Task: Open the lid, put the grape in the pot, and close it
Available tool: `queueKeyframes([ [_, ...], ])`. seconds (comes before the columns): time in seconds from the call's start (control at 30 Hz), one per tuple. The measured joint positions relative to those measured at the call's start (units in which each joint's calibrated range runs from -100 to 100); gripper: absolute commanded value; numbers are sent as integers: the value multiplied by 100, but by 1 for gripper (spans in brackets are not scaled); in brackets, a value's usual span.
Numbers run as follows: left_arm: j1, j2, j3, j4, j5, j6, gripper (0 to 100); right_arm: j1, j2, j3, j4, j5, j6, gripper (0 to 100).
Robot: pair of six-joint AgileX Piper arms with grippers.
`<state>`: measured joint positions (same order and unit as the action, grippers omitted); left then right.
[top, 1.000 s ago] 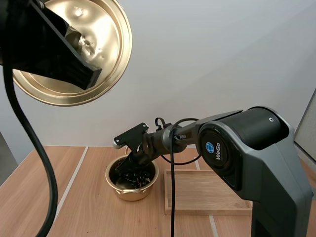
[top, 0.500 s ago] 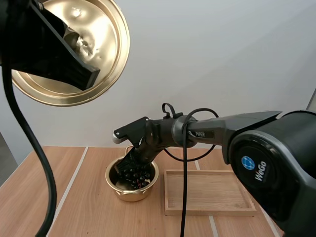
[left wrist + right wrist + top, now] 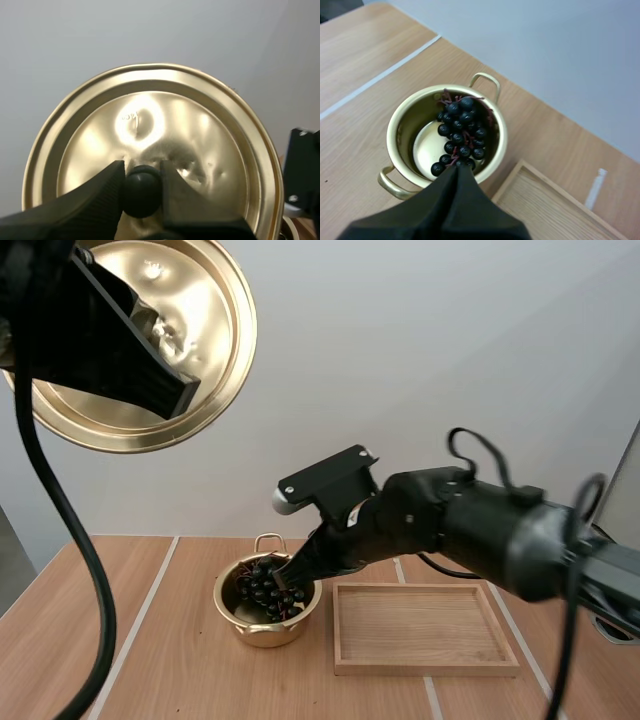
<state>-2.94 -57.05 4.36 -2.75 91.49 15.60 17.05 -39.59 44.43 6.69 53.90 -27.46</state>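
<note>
My left gripper [image 3: 141,176] is shut on the black knob [image 3: 141,186] of the gold lid [image 3: 150,125] and holds the lid [image 3: 190,390] high, far above the table, top side showing. The gold pot [image 3: 262,622] stands open on the table, left of the wooden tray. A bunch of dark grapes [image 3: 462,131] lies in the pot [image 3: 405,125], reaching from the near rim to the far rim. My right gripper [image 3: 457,170] has its fingers together as one wedge, holding nothing. Seen from above, that gripper [image 3: 293,574] is at the pot's right rim, by the grapes [image 3: 262,585].
A shallow wooden tray [image 3: 425,665] lies right of the pot, nothing in it. Bare wooden tabletop [image 3: 150,660] spreads left and in front of the pot. The tray's corner [image 3: 540,192] is close to the pot's rim.
My right arm has drawn back to the right and risen; its gripper went from deep in the pot to the right rim, grapes now uncovered in the pot. The lid shifted slightly left.
</note>
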Motion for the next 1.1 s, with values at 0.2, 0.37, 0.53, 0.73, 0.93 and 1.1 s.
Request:
queueKeyframes([
  [0.2, 0, 803, 47, 0, 319, 65, 0, -261, -1377, 58, -73, 943, -1, 0],
  [0.37, 0, 1329, 614, -176, 310, 299, 0, -285, -2172, 69, -92, 1824, 47, 0],
  [0.53, 0, 1896, 1594, -611, -46, 695, 0, -285, -3059, 69, -322, 2911, 230, 0],
  [0.73, 0, 2407, 2296, -1091, -767, 1237, 0, -319, -3662, 69, -557, 3827, 424, 0],
  [0.93, 0, 3363, 2468, -1497, -1099, 1586, 0, -367, -4080, 69, -796, 4117, 466, 0],
  [1.1, 0, 4357, 2495, -1594, -1458, 1715, 0, -367, -4396, 69, -947, 4308, 497, 0],
])
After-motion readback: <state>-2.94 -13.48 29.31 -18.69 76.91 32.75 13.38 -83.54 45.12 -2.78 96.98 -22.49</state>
